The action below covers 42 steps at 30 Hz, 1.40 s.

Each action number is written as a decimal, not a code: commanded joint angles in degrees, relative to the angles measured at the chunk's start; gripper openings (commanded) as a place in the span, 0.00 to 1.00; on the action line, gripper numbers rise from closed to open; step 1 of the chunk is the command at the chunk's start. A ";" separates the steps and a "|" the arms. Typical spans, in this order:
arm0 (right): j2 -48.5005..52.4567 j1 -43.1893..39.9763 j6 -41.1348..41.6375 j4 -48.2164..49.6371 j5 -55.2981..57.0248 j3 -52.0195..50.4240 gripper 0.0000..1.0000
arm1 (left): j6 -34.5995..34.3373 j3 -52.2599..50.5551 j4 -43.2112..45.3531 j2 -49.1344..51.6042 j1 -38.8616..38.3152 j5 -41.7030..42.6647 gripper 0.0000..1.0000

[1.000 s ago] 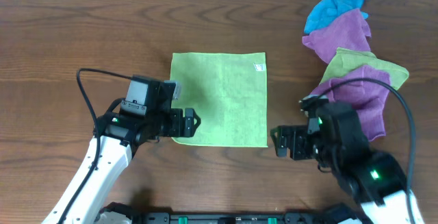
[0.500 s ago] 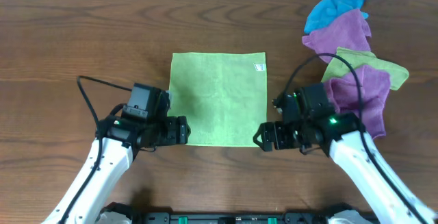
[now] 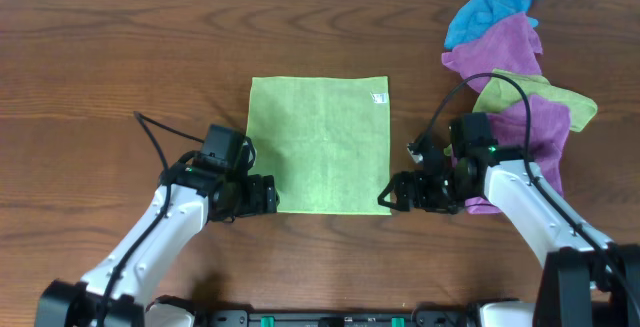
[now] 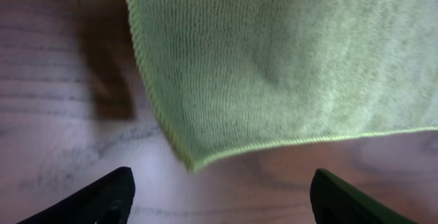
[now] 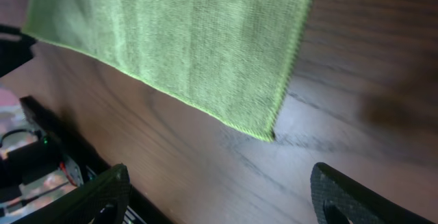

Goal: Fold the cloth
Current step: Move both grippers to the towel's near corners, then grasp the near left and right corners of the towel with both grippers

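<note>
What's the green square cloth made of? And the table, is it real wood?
The cloth looks like soft matte microfibre: close up it shows a fine fuzzy nap and a stitched edge. The table looks like dark wood, with grain lines and a slight sheen; it could be laminate.
</note>
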 commanded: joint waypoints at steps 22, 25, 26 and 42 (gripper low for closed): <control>10.47 -1.77 -1.46 6.86 -6.45 -3.58 0.84 | -0.57 -0.07 3.87 6.78 2.86 1.14 0.08; 10.47 -1.88 -0.50 5.57 -2.12 -3.58 0.85 | -0.57 -0.07 3.80 7.02 2.86 1.27 0.07; 10.47 -1.88 -0.46 5.60 -2.16 -3.58 0.85 | -0.57 -0.07 3.80 7.02 2.86 1.29 0.07; 17.27 -1.42 1.20 11.02 -4.11 -5.42 0.74 | -0.59 -0.07 3.87 7.02 2.86 1.70 0.10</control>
